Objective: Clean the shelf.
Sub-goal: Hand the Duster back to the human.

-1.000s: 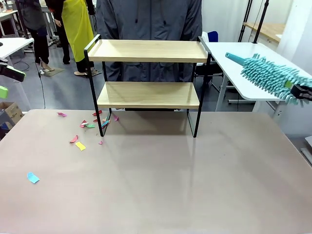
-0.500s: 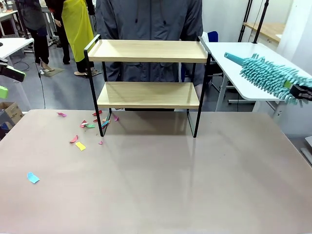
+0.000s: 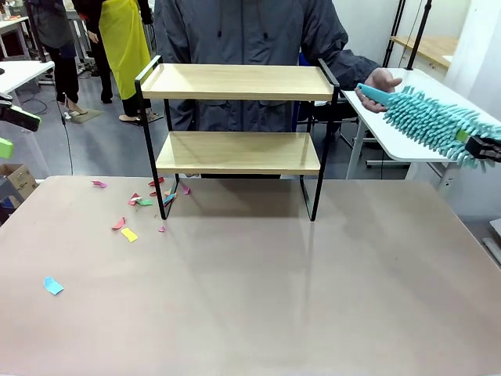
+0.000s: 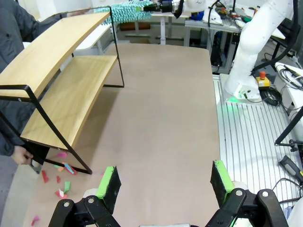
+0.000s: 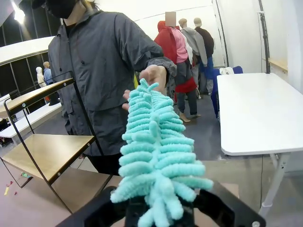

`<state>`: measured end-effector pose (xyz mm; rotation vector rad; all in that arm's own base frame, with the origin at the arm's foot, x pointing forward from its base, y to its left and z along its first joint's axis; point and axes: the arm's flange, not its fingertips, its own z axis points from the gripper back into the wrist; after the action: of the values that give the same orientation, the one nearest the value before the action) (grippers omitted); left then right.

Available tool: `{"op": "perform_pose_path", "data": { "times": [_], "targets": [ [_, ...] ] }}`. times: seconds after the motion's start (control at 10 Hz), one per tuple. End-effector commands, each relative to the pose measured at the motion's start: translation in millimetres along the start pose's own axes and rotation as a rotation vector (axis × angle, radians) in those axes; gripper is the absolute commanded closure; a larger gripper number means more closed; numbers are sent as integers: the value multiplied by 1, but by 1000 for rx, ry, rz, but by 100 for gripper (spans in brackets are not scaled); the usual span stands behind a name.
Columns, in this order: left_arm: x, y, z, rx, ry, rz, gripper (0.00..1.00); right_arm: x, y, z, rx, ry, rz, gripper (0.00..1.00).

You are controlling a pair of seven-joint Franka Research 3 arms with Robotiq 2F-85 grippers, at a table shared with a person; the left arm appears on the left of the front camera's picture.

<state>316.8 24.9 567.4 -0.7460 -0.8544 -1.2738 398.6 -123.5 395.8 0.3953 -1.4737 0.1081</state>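
Holding the duster (image 3: 438, 124) tight, the right gripper (image 3: 489, 149) is probably passing it to the person's hand (image 3: 381, 82) beside the shelf (image 3: 239, 117), while the left gripper (image 4: 165, 184) is waiting wide apart.

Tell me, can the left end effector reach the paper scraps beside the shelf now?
Probably yes: the left end effector is open, holding nothing, and bare table lies between it and the paper scraps by the shelf leg.

right hand (image 3: 487, 147) cut off by frame edge, fingers buried under duster (image 5: 156, 156)
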Motion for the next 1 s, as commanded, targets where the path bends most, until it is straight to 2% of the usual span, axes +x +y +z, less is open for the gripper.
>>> {"op": "perform_pose_path", "data": {
  "times": [0.0, 0.2, 0.3, 0.4, 0.5, 0.6, 0.7, 0.9],
  "targets": [
    [1, 1, -2, -2, -23, -20, 0, 3, 1, 1, -5, 1, 7, 83],
    [1, 1, -2, -2, -23, -20, 0, 3, 1, 1, -5, 1, 7, 83],
    [1, 1, -2, -2, -23, -20, 0, 0, 0, 0, 0, 0, 0, 29],
    [1, 1, -2, -2, -23, -20, 0, 0, 1, 0, -15, -7, -12, 27],
    [1, 1, -2, -2, -23, -20, 0, 0, 0, 0, -15, -6, -20, 0],
    [1, 1, -2, -2, -23, -20, 0, 2, -1, 0, 0, -1, -42, 22],
    [1, 1, -2, -2, -23, -20, 0, 2, -1, 0, 4, 4, -56, 0],
    [1, 1, -2, -2, -23, -20, 0, 9, -3, 0, 52, 4, -139, 0]
  ]
}}
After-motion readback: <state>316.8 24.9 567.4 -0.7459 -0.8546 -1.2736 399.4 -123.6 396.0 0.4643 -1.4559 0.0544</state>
